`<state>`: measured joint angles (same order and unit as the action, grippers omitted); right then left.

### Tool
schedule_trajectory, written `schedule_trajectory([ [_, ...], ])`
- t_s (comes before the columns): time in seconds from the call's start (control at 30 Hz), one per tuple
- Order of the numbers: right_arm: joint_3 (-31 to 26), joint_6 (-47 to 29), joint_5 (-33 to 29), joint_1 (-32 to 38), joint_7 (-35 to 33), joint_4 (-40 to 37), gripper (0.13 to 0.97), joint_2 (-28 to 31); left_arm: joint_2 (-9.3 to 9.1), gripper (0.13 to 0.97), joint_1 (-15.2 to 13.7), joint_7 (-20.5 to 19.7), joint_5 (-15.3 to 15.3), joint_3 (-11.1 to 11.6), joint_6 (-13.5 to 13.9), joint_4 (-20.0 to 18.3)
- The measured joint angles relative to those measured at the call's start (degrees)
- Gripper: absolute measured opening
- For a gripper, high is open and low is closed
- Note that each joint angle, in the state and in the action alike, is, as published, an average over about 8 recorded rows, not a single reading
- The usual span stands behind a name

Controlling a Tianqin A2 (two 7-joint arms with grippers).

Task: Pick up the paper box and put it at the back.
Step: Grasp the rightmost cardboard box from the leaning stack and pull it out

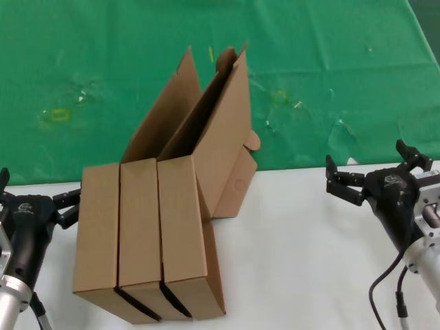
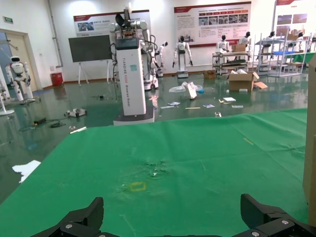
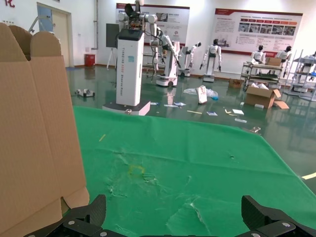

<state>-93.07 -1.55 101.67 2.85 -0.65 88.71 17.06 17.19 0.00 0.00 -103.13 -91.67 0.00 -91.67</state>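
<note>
Three alike brown paper boxes stand side by side on the white tabletop [image 1: 309,261]: left [image 1: 96,234], middle [image 1: 139,234], right [image 1: 182,227]. Their open lids [image 1: 220,130] lean back over the edge of the green cloth [image 1: 103,69]. My left gripper [image 1: 34,194] is open and empty, just left of the boxes. My right gripper [image 1: 377,168] is open and empty, well to the right of them. The left wrist view shows its open gripper [image 2: 172,217], the cloth [image 2: 187,163] and a box edge [image 2: 311,148]. The right wrist view shows its open gripper [image 3: 173,217] and a lid [image 3: 34,138].
Yellowish tape marks lie on the wrinkled cloth at left [image 1: 58,115] and behind the lids at right [image 1: 280,97]. White tabletop stretches between the boxes and the right gripper. A hall with other robots [image 2: 131,59] lies beyond the cloth.
</note>
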Motion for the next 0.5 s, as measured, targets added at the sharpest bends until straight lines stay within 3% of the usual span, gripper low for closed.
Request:
schedule_trajectory([
  [0.5, 0.0, 0.0, 0.0, 0.0, 0.0, 0.0, 0.966, 0.0, 0.0, 0.966, 0.0, 0.0, 0.0, 0.0, 0.0, 0.0],
])
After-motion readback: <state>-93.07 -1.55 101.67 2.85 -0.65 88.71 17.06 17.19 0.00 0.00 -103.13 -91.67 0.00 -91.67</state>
